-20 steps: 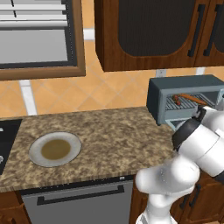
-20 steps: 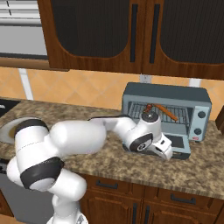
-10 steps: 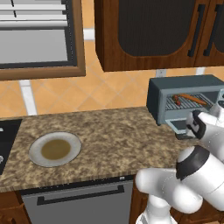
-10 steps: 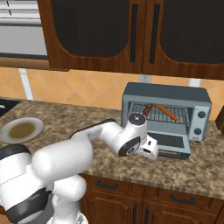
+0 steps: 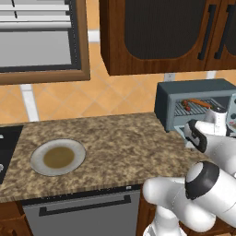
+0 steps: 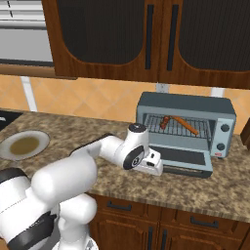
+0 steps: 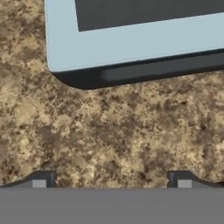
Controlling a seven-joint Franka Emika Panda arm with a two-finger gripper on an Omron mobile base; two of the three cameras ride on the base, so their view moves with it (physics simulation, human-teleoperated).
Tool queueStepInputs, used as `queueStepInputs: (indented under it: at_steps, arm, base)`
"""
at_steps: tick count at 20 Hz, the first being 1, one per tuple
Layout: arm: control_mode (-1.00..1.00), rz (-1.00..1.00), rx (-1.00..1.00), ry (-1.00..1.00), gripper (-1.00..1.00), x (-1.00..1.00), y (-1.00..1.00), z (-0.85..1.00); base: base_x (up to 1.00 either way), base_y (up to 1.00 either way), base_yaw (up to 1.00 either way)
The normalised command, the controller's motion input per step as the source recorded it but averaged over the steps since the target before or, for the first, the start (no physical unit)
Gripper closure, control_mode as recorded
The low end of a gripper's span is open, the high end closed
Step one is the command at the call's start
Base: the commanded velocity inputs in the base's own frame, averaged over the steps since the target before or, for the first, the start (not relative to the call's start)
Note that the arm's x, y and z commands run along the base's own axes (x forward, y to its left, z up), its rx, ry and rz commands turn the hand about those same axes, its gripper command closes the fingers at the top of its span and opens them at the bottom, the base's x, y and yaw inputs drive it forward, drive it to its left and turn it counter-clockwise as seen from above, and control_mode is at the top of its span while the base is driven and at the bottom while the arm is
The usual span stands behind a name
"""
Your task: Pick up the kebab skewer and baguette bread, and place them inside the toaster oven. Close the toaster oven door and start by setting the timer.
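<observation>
You see the granite counter (image 6: pixel 73 132) carrying the toaster oven (image 6: pixel 184 105), whose toaster oven door (image 6: pixel 181 158) lies dropped open and flat. On its rack rest the baguette bread (image 6: pixel 185 125) and the kebab skewer (image 6: pixel 165 121). Your gripper (image 6: pixel 157 166) hangs just beside the door's front edge, jaws spread wide, pinching nothing.

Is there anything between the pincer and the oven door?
No. In the hand view just bare speckled counter lies between the open pincer and the door, which hangs open.
</observation>
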Motion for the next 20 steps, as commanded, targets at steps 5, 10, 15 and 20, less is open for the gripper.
queueStepInputs:
  at_steps: [5,10,15,20]
  arm:
    - [-1.0,0.0,0.0,0.0,-1.0,0.03,0.0,-0.38]
    - [-1.0,0.0,0.0,0.0,-1.0,0.12,-0.02,-0.34]
    - [-1.0,0.0,0.0,0.0,-1.0,0.31,0.0,-0.13]
    - [-1.0,0.0,0.0,0.0,-1.0,0.36,0.0,-0.13]
  base:
    - [0.0,0.0,0.0]
    - [0.0,0.0,0.0]
    - [0.0,0.0,0.0]
    - [0.0,0.0,0.0]
